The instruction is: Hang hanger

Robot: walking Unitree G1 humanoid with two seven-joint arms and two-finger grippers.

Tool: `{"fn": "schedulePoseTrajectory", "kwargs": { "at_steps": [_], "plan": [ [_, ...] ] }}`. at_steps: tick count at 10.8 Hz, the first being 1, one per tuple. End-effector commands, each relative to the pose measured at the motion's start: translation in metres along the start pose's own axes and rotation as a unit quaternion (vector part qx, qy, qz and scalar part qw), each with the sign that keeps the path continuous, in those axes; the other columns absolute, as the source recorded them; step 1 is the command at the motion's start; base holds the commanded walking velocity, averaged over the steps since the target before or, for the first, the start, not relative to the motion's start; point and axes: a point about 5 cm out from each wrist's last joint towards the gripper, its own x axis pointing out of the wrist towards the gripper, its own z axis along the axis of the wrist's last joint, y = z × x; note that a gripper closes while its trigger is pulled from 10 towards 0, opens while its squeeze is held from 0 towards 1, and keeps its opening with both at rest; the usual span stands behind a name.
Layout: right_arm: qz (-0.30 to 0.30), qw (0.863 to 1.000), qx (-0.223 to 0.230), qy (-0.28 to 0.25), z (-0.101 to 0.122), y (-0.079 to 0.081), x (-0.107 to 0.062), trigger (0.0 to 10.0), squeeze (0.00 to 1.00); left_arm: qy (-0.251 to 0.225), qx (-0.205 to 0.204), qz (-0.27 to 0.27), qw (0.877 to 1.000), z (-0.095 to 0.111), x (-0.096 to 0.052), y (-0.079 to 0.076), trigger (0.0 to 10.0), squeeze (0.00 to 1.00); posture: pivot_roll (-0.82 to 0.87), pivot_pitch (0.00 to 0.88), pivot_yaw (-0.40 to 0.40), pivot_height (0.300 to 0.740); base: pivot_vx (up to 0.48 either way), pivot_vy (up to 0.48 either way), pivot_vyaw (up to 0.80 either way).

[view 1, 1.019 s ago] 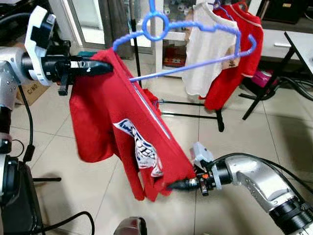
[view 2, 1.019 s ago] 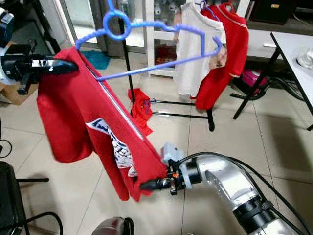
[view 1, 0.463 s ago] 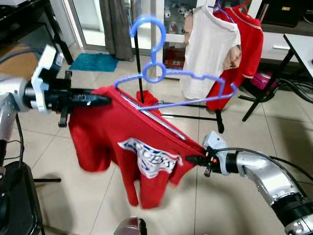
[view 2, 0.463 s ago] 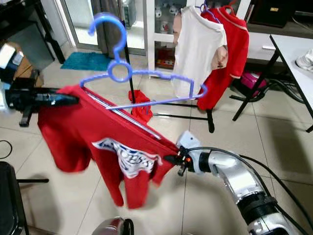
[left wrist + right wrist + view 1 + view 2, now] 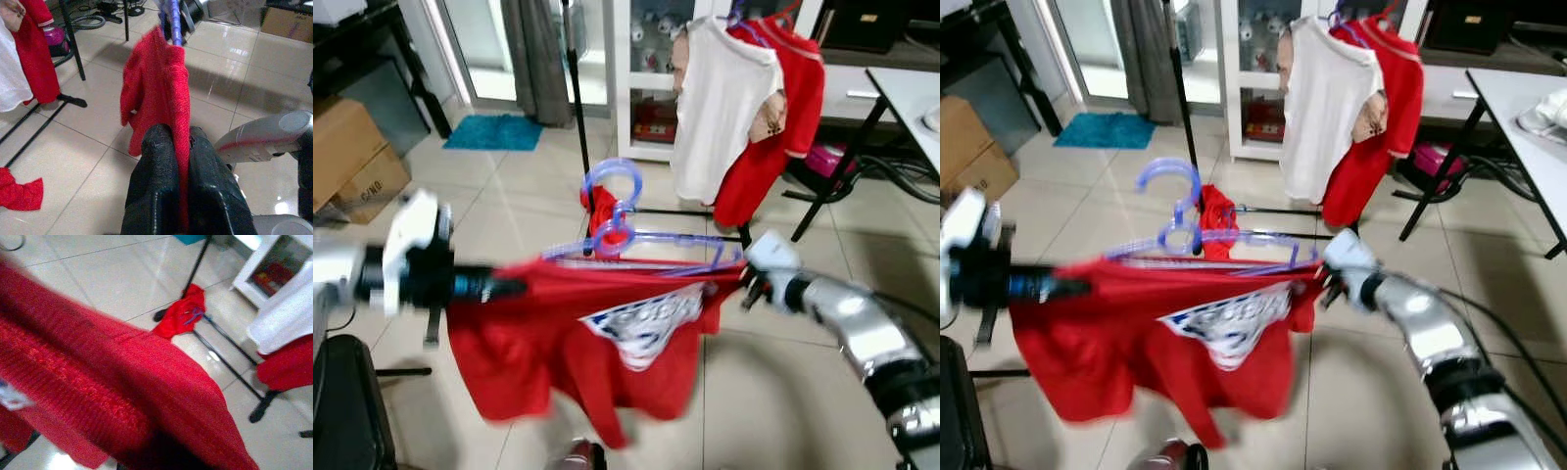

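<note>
Two hands on one garment here, and the red shirt (image 5: 578,333) is stretched out nearly flat between them, hanging in the air above the tiled floor (image 5: 773,392). The left hand (image 5: 504,287) sits at the shirt's left shoulder, and the wrist camera settles it: both black fingers (image 5: 154,186) are clamped tight on a fold of red cloth. Over on the other side, the right hand (image 5: 744,284) is up against the shirt's far shoulder; the picture is blurred there and red fabric covers its wrist view, but the shirt stretched between the hands shows those fingers are pinched on it. The blue hanger (image 5: 636,245) rides along the top edge of the shirt, its bar lying roughly level and its hook (image 5: 612,181) standing up above the collar. Behind it all stands the clothes rack (image 5: 576,88), with a white shirt (image 5: 720,108) and another red shirt (image 5: 783,108) hung side by side, and a small red cloth (image 5: 603,208) at the rack's foot. Cardboard boxes (image 5: 352,157) sit off to the robot's left.
</note>
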Motion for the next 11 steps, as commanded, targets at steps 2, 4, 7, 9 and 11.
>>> {"fn": "schedulePoseTrajectory", "kwargs": {
  "at_steps": [2,4,7,9,11],
  "plan": [
    [-0.073,0.996,0.015,0.044,-0.017,-0.030,-0.017,0.0,0.00,0.017,0.012,0.040,0.999,0.006,-0.022,-0.005,0.0,0.00,0.05,0.000,0.065,0.740,0.000,0.000,0.00],
    [-0.080,0.996,0.010,0.040,-0.014,-0.035,-0.017,0.0,0.00,0.089,0.022,0.057,0.994,-0.012,-0.028,-0.007,0.0,0.00,0.05,0.001,0.059,0.740,0.000,0.000,0.00],
    [-0.069,0.997,-0.012,0.014,0.000,-0.035,-0.013,0.0,0.00,0.106,0.065,0.107,0.986,-0.017,-0.020,0.001,0.0,0.00,0.06,0.000,0.054,0.740,0.000,0.000,0.00],
    [-0.034,0.998,-0.055,-0.020,0.022,-0.026,-0.009,0.0,0.00,0.084,0.076,0.094,0.989,-0.021,0.001,0.003,0.0,0.00,0.05,0.000,0.054,0.740,0.000,0.000,0.00],
    [0.023,0.995,-0.087,-0.048,0.046,-0.005,-0.009,0.0,0.00,0.092,0.079,0.087,0.989,-0.035,0.027,0.009,0.0,0.00,0.04,0.000,0.060,0.740,0.000,0.000,0.00]
  ]
}}
